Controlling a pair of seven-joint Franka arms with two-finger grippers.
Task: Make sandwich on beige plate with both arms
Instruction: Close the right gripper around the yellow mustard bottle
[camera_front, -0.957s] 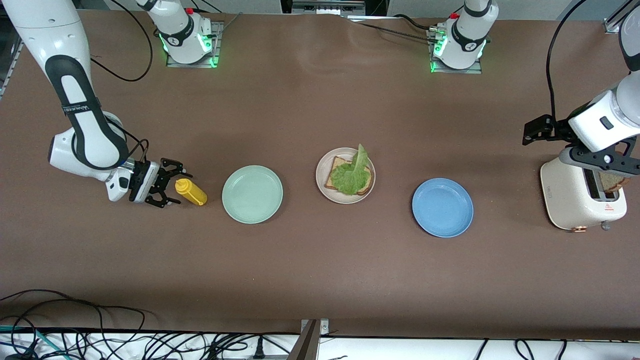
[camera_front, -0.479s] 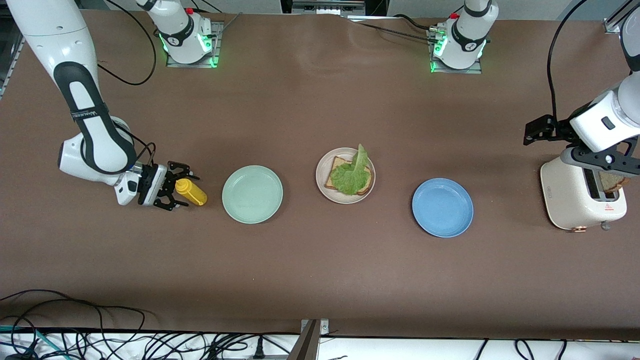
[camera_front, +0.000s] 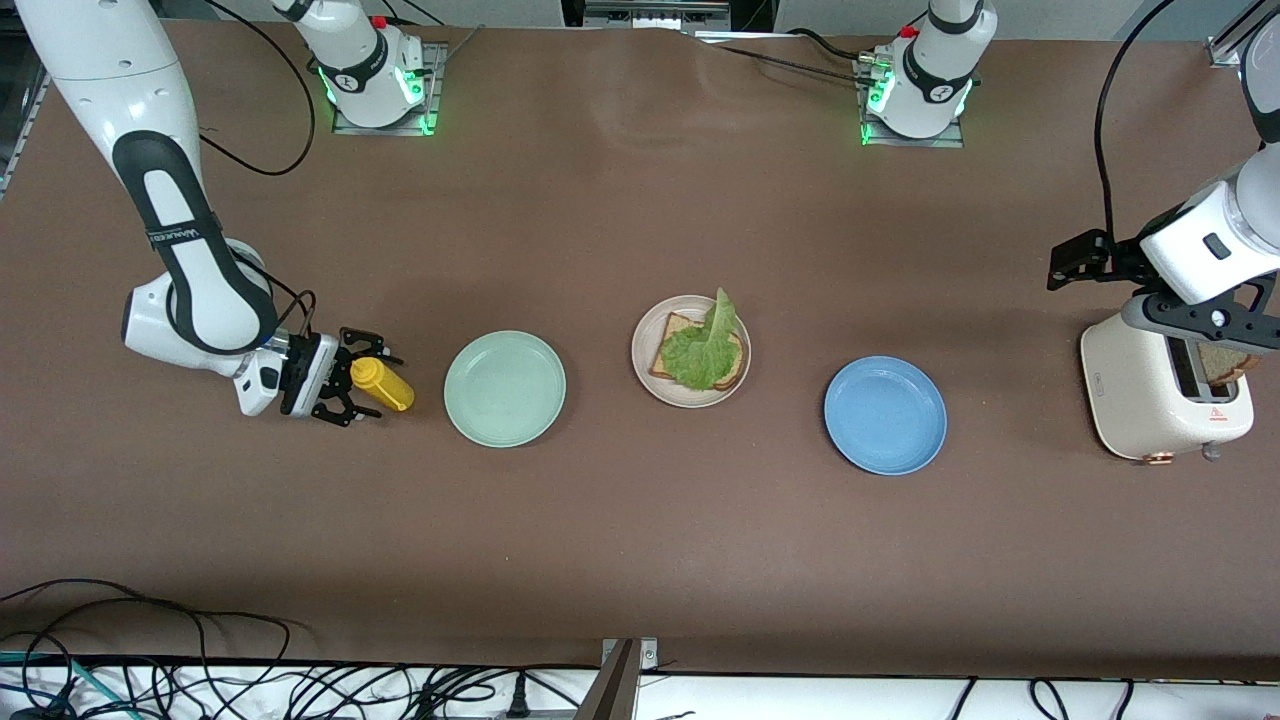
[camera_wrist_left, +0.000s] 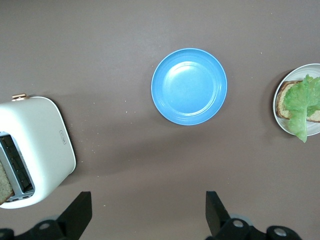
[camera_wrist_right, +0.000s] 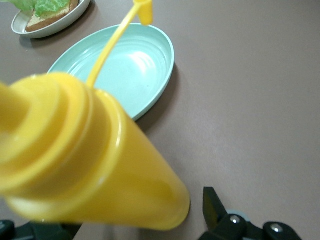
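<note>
Right gripper has its fingers spread wide, one on each side of the yellow squeeze bottle, which lies on its side on the table at the right arm's end. Can't say the fingers actually touch the bottle; they look apart from it, so nothing's gripped. In the right wrist view the bottle fills most of the frame, with its little cap dangling on a strap.

Left gripper is wide open too and holding nothing. It hangs over the toaster at the left arm's end of the table.

The beige plate sits around the middle of the table. It's got one slice of brown bread with a ruffled lettuce leaf draped on top, the leaf's tip poking out over the rim toward the bases. No top slice on it yet. There's a second slice of bread sticking out of a toaster slot.

Either side of the beige plate: mint green plate toward the right arm's end, just past the bottle, and blue plate toward the left arm's end, between the beige plate and the toaster. Both are a bit nearer the front camera than the beige one.
</note>
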